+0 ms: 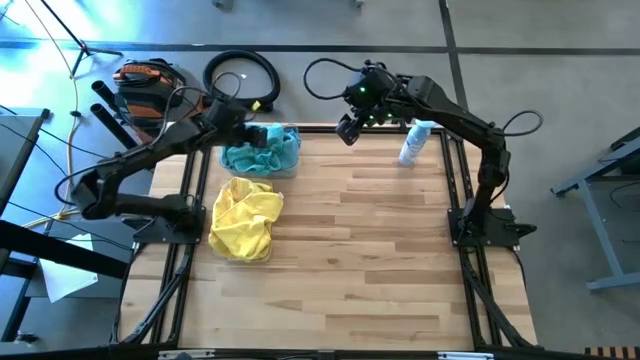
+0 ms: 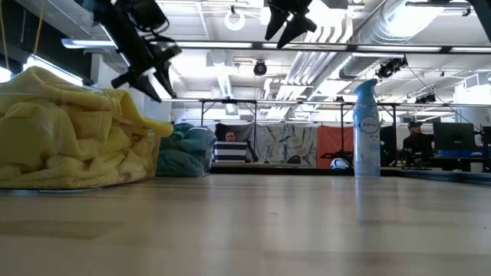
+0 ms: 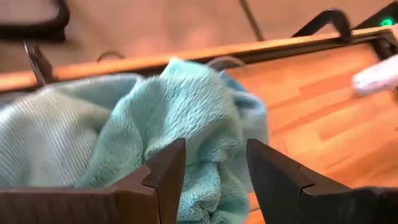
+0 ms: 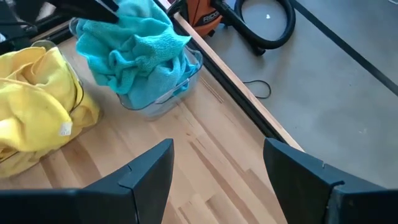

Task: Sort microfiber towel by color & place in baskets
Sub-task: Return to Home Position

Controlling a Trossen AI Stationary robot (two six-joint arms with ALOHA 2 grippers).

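Microfiber towels look fully sorted. The bright yellow fuzzy cloths (image 1: 245,220) heap out of one clear plastic bin (image 2: 115,175), just beside the second clear rounded bin (image 4: 158,102), which is stuffed with teal-blue fuzzy cloths (image 1: 262,152). The left gripper (image 3: 214,148) hovers directly above that teal bin, fingers parted a moderate gap and holding nothing. I judge that arm only needs to lift away home. The right gripper (image 4: 217,146), raised just right of the teal bin, is spread wide and empty, waiting.

A black coiled hose (image 1: 240,75) lies on the floor beyond the teal bin. Farther right of it stands a white-and-blue spray bottle (image 1: 413,143), close under the right arm. A low swing could tip it.
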